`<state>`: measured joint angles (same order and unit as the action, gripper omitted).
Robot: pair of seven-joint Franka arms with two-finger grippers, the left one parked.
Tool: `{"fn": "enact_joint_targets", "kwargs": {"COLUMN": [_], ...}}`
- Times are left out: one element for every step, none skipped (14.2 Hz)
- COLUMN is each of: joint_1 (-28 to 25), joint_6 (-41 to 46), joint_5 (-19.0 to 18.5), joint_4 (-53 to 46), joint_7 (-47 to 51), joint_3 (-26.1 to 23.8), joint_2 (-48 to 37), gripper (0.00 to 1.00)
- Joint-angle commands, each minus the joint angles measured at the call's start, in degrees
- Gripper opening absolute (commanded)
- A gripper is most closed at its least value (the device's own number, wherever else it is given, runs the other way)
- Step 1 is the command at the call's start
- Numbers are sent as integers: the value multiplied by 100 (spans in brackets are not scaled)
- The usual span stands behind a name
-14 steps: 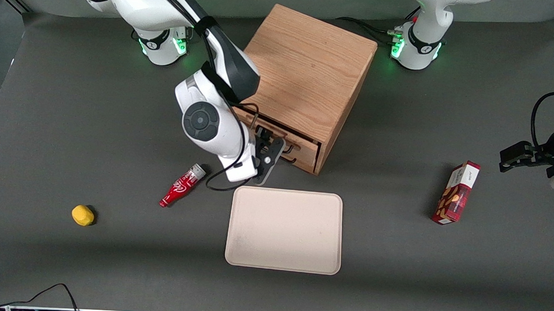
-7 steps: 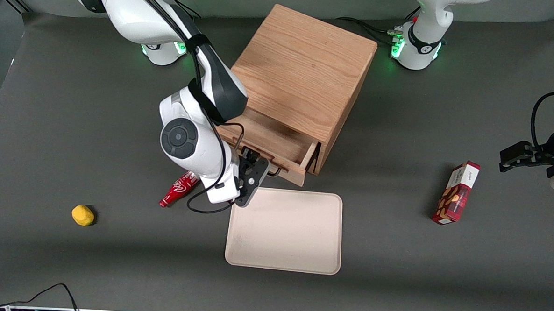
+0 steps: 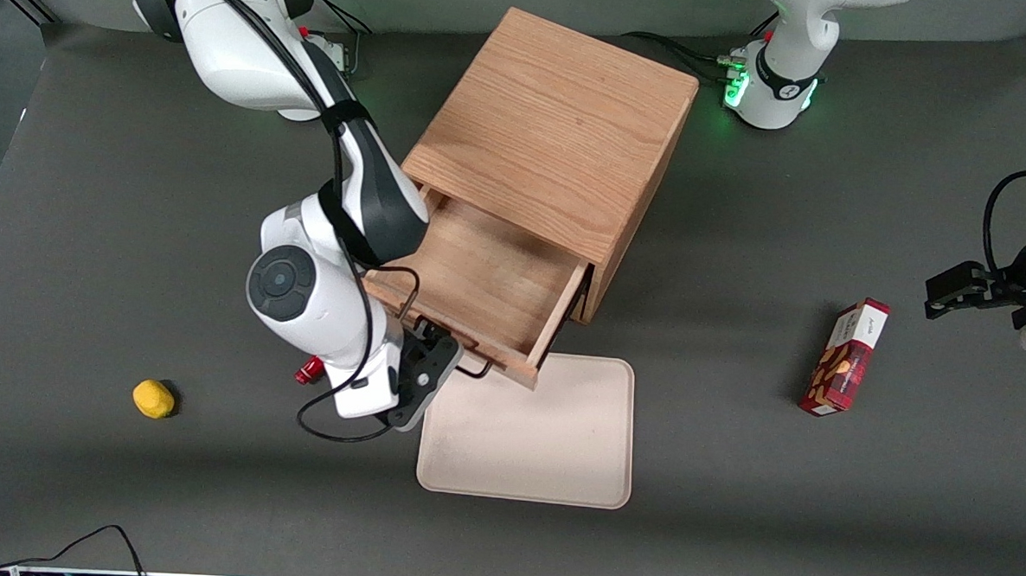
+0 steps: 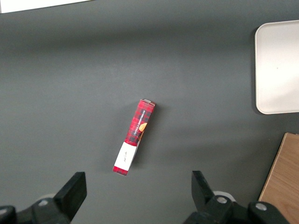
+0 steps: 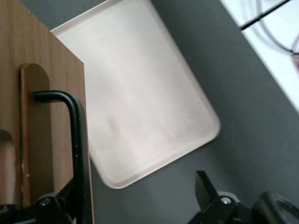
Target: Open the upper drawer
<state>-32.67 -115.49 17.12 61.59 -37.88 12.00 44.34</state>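
The light oak upper drawer (image 3: 487, 282) stands drawn well out, task apparently near complete, its thin black wire handle (image 5: 77, 149) between the spread end effector (image 3: 440, 361) fingers.

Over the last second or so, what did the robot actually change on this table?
The hand, hooked at the black handle, pulled the upper drawer from barely open to far out toward the front camera; its front now overhangs the beige tray, showing an empty wood floor. The cabinet itself stayed in place. The arm now hides most of the red bottle. The yellow object, tray and red box stayed put.
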Motion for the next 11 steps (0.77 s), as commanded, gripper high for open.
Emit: {"fn": "enact_joint_targets", "kwargs": {"joint_1": [50,94,112,164,182,217,243,252,261,279,288], "joint_6": [-245,-306,-385,-491,-570,-588,-597,-588,-554,-492,-379], "joint_5": [46,46,37,37,46,46,46,90,125,160,334], "joint_4": [-226,-226,-218,-226,-226,-226,-235,-235,-226,-209,-174], "joint_7": [-237,-255,-264,-264,-264,-255,-246,-220,-185,-150,-123], "joint_3": [267,276,294,311,337,338,338,338,329,320,320], "joint_2": [259,259,259,259,259,259,259,251,233,181,163], "gripper": [100,100,100,100,100,100,100,100,100,100,100]}}
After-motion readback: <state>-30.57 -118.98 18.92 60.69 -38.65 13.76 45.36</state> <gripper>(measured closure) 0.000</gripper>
